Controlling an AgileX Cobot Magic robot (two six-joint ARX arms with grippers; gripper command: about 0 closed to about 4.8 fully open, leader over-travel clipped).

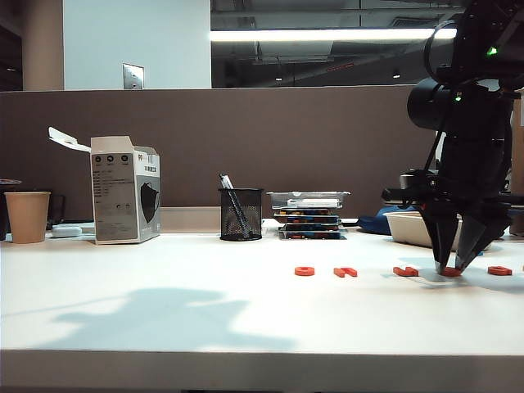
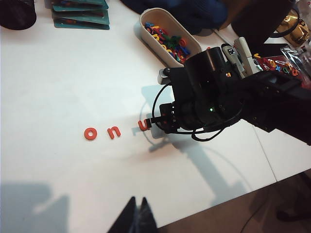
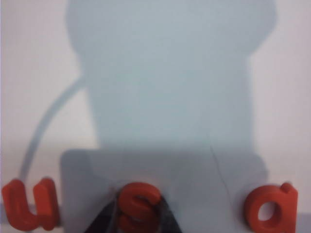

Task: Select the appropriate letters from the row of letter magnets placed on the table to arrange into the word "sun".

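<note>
A white desk [image 1: 164, 311] stands in front of a brown wall, with a bright lamp strip high up behind it. Five red letters lie in a row on the desk: o [image 2: 91, 133], n [image 2: 113, 131], u [image 2: 142, 125], s [image 3: 137, 206] and a [image 3: 269, 208].

The right end effector [image 1: 451, 264] points straight down at the row, tips on the desk. Its two fingers sit one on each side of the s and are pinching it. The u lies just beside the s on one side, the a on the other side.

The left end effector [image 2: 137, 216] hangs above the near edge of the desk, well away from the letters. Its fingers are pressed together and hold nothing.

To do this step well, I think the right end effector should squeeze the s firmly at its middle, then lift it straight up. That way it should not bump the u or the a. The s is thin and flat, so it could slip out.

A white tray [image 2: 146, 29] at the back is full of letters in many colors. A black mesh cup [image 1: 241, 214] holds pens. A paper cup [image 1: 27, 216] stands far left; I cannot tell what is in it. A box [image 1: 124, 190] stands with its flap open.
</note>
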